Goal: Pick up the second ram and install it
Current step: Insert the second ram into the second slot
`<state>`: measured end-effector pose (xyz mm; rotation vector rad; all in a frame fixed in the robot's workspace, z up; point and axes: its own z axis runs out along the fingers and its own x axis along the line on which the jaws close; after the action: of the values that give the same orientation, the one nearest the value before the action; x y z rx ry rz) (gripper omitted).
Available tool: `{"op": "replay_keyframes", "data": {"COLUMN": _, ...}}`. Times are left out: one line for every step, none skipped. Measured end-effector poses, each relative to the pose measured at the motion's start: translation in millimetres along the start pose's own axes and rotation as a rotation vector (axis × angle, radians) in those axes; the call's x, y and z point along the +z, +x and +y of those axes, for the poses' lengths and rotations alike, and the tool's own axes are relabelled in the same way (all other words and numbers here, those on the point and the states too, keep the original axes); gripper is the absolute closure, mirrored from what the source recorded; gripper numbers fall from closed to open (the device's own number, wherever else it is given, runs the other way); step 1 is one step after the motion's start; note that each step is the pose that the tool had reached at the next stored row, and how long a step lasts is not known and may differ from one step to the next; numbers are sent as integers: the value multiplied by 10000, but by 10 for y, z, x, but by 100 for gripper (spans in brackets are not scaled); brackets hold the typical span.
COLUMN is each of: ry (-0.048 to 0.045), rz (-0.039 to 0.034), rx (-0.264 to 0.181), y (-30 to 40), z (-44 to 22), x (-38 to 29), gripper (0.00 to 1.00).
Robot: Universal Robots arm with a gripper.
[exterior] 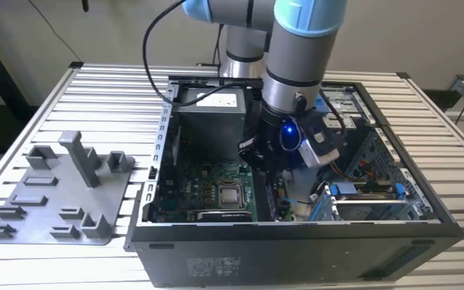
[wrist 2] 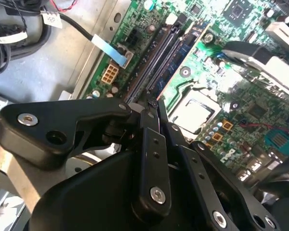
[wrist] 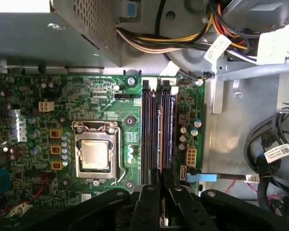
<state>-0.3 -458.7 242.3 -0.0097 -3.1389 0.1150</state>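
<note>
**Q:** Where was the gripper, and what did it hold?

**A:** The gripper (wrist: 160,190) was down inside the open computer case (exterior: 425,208), directly above the motherboard (wrist: 111,103). Its fingers (wrist 2: 151,144) were drawn close together, pinching the top edge of a thin dark board — the second ram (wrist: 163,139) — which stood on edge beneath them.

**Q:** And where did that stick sit against the board?

**A:** Straight below the fingertips, in line with the long memory slots (wrist: 147,134) that ran away from the gripper, just beside the processor socket (wrist: 95,155). It looked lowered into one of the slots, though I could not tell whether it was pressed fully home.

**Q:** How far along was the job?

**A:** My judgement: the pickup was done and the install was under way — the stick was at its slot, with the grip not yet let go. The grey fixture tray (exterior: 55,205), well away from the gripper outside the case, held no stick that I could make out.
</note>
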Motion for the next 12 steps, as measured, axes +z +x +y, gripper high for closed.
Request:
{"op": "replay_keyframes", "data": {"ry": -2, "rz": 0, "rx": 2, "y": 0, "z": 20, "x": 9, "gripper": 86}}
{"op": "replay_keyframes", "data": {"ry": -3, "rz": -1, "rx": 4, "y": 0, "z": 30, "x": 17, "gripper": 86}}
{"op": "replay_keyframes", "data": {"ry": -4, "rz": -1, "rx": 5, "y": 0, "z": 33, "x": 27, "gripper": 86}}
{"op": "replay_keyframes", "data": {"ry": -3, "rz": -1, "rx": 11, "y": 5, "z": 34, "x": 40, "gripper": 86}}
{"op": "replay_keyframes", "data": {"ry": -4, "rz": 0, "rx": 16, "y": 9, "z": 34, "x": 52, "gripper": 86}}
{"op": "replay_keyframes", "data": {"ry": 0, "rz": 1, "rx": 20, "y": 14, "z": 35, "x": 65, "gripper": 86}}
{"op": "replay_keyframes", "data": {"ry": -1, "rz": 1, "rx": 25, "y": 21, "z": 37, "x": 85, "gripper": 86}}
{"op": "replay_keyframes", "data": {"ry": 1, "rz": 2, "rx": 29, "y": 26, "z": 38, "x": 101, "gripper": 86}}
{"op": "replay_keyframes", "data": {"ry": 0, "rz": 2, "rx": 33, "y": 32, "z": 39, "x": 114, "gripper": 86}}
{"op": "replay_keyframes", "data": {"ry": -1, "rz": 1, "rx": 34, "y": 35, "z": 40, "x": 122, "gripper": 86}}
{"op": "replay_keyframes", "data": {"ry": 1, "rz": 2, "rx": 34, "y": 41, "z": 41, "x": 128, "gripper": 86}}
{"op": "replay_keyframes", "data": {"ry": -1, "rz": 1, "rx": 35, "y": 46, "z": 44, "x": 136, "gripper": 86}}
